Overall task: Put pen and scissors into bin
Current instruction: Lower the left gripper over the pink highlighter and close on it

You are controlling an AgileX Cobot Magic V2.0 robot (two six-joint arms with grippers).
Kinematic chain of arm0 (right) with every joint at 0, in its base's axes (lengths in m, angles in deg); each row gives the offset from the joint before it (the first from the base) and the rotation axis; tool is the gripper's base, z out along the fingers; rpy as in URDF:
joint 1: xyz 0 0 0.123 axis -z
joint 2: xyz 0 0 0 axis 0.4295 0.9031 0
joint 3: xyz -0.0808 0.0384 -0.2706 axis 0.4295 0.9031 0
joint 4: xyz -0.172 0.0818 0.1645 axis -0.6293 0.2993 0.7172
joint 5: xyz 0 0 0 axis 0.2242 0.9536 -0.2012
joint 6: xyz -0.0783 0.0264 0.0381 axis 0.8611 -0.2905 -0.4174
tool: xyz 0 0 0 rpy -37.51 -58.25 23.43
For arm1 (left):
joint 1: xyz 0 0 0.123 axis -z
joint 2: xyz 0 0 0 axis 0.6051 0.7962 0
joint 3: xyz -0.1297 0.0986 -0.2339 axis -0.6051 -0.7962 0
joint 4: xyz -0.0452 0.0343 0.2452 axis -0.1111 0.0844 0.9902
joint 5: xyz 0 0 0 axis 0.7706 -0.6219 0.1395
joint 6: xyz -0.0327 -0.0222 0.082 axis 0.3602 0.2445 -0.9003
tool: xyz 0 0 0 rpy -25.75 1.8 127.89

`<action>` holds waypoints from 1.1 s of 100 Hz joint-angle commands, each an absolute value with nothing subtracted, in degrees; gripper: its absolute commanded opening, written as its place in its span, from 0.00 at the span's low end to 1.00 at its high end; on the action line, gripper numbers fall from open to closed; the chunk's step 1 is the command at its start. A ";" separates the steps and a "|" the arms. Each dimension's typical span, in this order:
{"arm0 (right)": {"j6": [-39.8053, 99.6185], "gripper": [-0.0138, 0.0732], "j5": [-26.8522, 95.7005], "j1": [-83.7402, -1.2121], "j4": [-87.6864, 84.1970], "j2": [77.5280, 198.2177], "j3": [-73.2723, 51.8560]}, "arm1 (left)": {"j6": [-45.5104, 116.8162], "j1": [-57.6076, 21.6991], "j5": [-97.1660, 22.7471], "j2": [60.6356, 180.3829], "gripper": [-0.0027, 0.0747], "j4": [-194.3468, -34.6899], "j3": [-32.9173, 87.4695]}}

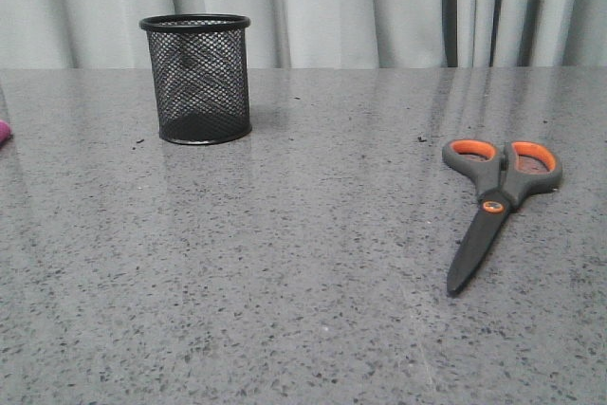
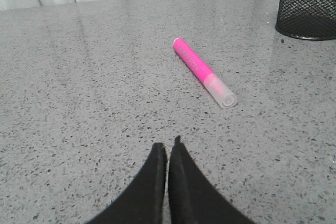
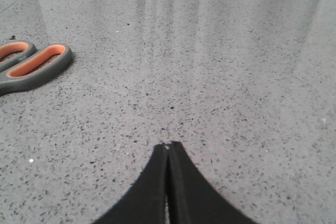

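The black mesh bin (image 1: 196,79) stands upright at the back left of the table; its lower part shows in the left wrist view (image 2: 306,4). The pink pen (image 2: 202,71) lies flat on the table ahead of my left gripper (image 2: 168,148), which is shut and empty; only the pen's tip (image 1: 4,130) shows at the front view's left edge. The scissors (image 1: 495,198) lie closed on the right, handles toward the back. Their orange-lined loops (image 3: 32,65) show in the right wrist view, off to the side of my right gripper (image 3: 168,146), which is shut and empty.
The grey speckled table (image 1: 303,263) runs back to a pale curtain (image 1: 379,7). Neither arm shows in the front view.
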State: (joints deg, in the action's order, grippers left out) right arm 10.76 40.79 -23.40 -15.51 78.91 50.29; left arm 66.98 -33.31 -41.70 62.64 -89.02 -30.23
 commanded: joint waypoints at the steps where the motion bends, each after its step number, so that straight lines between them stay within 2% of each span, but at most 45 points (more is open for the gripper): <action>1: 11.07 0.08 38.30 -23.06 -15.48 77.79 51.15 | 67.29 -33.52 -37.28 60.87 0.01 -89.18 -32.68; 60: 11.07 0.08 37.68 -23.06 -15.76 77.79 51.15 | 67.29 -33.52 -37.28 60.87 0.01 -89.18 -32.68; 88: 10.49 0.08 14.37 -23.06 -13.25 77.79 51.15 | 67.29 -33.52 -34.64 60.87 0.01 -89.18 -32.68; 96: 9.17 0.08 11.37 -23.06 -10.83 77.79 51.04 | 67.29 -33.52 -29.05 60.87 0.01 -96.44 -32.68; 110: 2.92 0.08 13.55 -23.06 -7.86 77.79 51.04 | 67.29 -33.52 -17.86 60.87 0.01 -123.59 -32.68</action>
